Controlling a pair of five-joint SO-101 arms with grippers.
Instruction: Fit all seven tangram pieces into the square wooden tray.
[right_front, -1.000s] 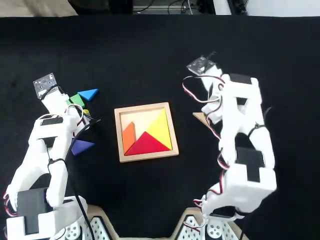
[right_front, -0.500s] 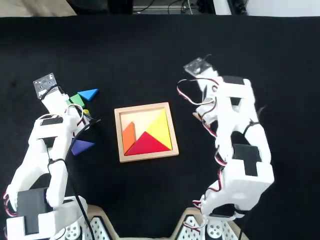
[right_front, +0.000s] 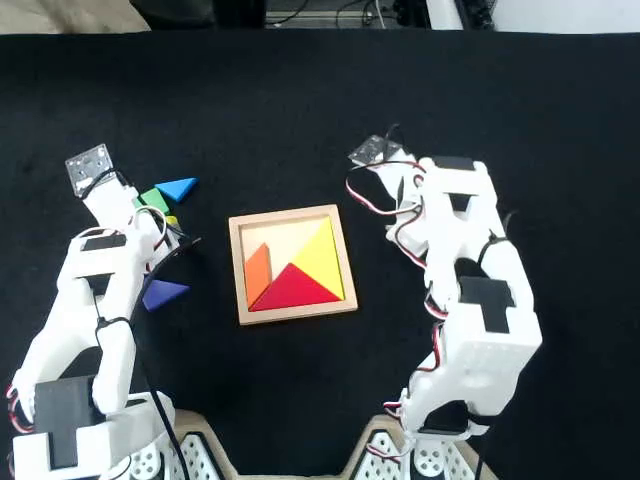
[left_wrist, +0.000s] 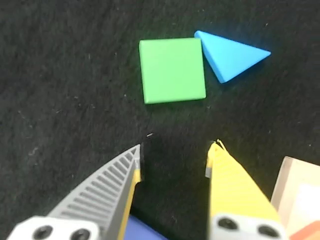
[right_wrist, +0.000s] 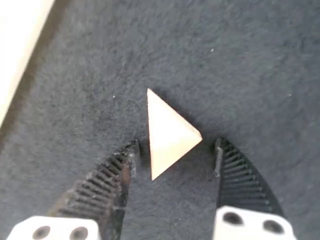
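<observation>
The square wooden tray (right_front: 237, 270) lies mid-table and holds an orange piece (right_front: 258, 271), a red triangle and a yellow triangle. A green square (left_wrist: 172, 70) and a blue triangle (left_wrist: 232, 54) lie touching just ahead of my open left gripper (left_wrist: 176, 160), which holds nothing. A purple triangle (right_front: 165, 292) rests beside the left arm. My right gripper (right_wrist: 175, 150) is open, low over the cloth to the tray's right, with a small pale wooden triangle (right_wrist: 167, 132) between its fingers, untouched.
Black cloth covers the table. A corner of the tray (left_wrist: 295, 190) lies close to the left gripper, and the tray's edge (right_wrist: 20, 40) runs near the right gripper. The right arm (right_front: 470, 290) stands over the cloth right of the tray.
The right arm has swung left toward the tray and now covers the pale triangle that showed beside it in the high view. The left arm has not moved.
</observation>
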